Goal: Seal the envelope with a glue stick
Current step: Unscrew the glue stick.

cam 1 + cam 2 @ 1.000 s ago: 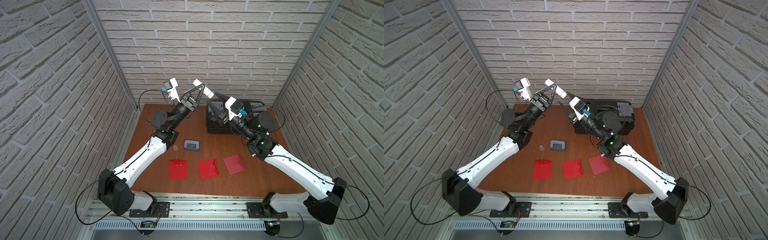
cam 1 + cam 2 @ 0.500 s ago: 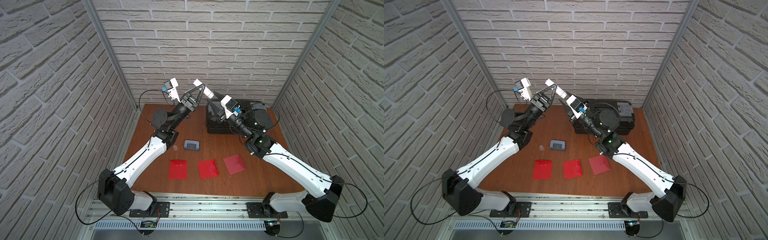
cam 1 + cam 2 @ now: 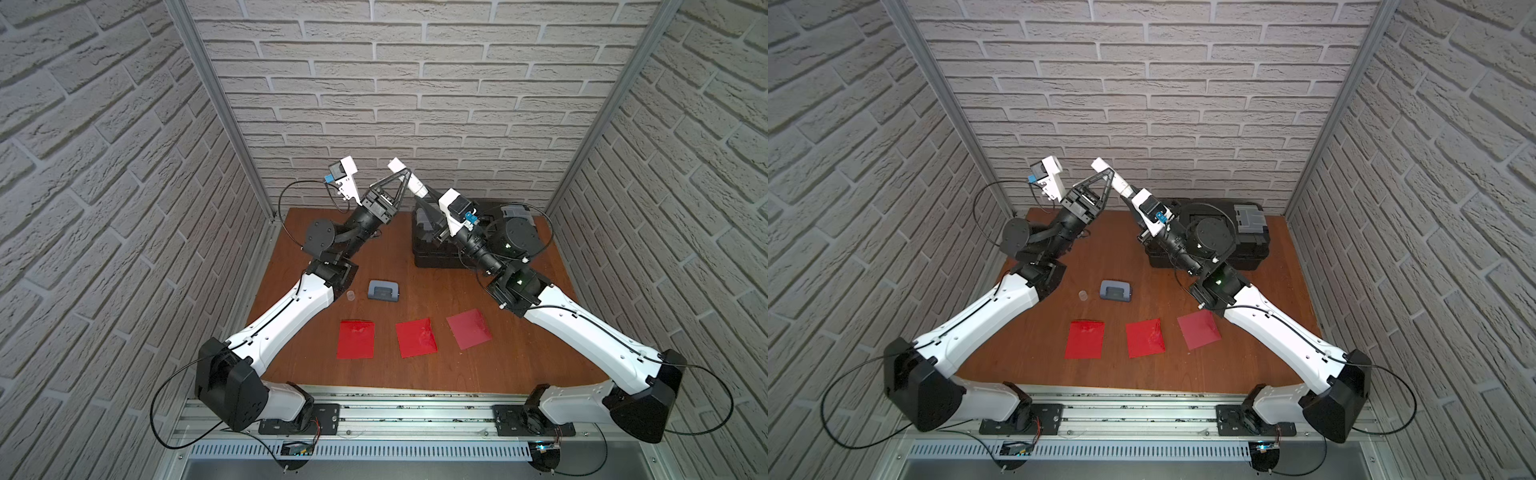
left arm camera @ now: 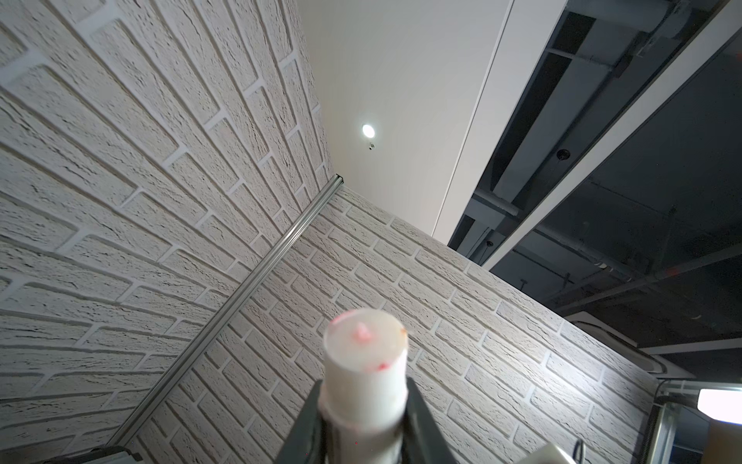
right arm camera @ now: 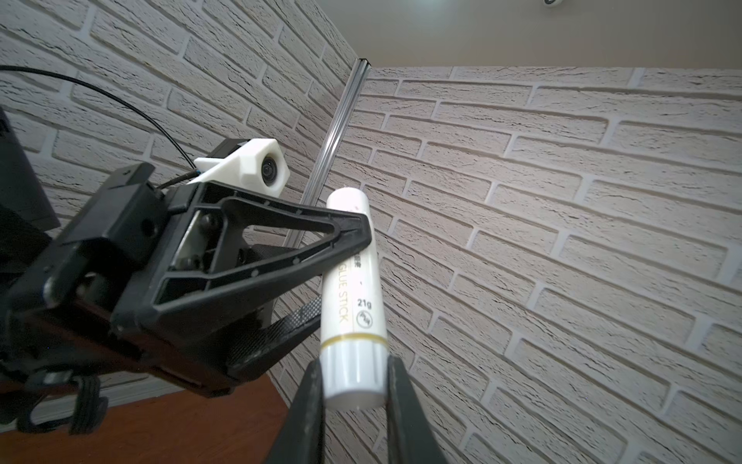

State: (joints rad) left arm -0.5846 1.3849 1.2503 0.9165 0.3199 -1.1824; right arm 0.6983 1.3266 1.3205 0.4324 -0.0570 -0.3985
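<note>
Since a second ago the right end effector has edged in a little toward the left arm and closed. Its two dark fingers now clamp the ribbed white base of the glue stick, where before they stood wider. The left arm has not visibly shifted.

The left end effector is narrow too. It grips the same tube higher up, just above the printed label, as the right wrist view shows. Both end effectors hold the tube in the air, high above the far part of the counter and close to the far brick wall.

In both top views the glue stick is tilted, with its open end up and to the left and its base down and to the right. In the left wrist view its top end is uncapped and pale, with a few red flecks on it.

A small clear cap stands on the counter beside the left arm, just left of the grey-blue hole punch. Nearer the front edge, three red envelopes lie flat in a row, apart from one another, the rightmost turned at an angle. A black case sits at the far right of the counter, partly behind the right arm.
</note>
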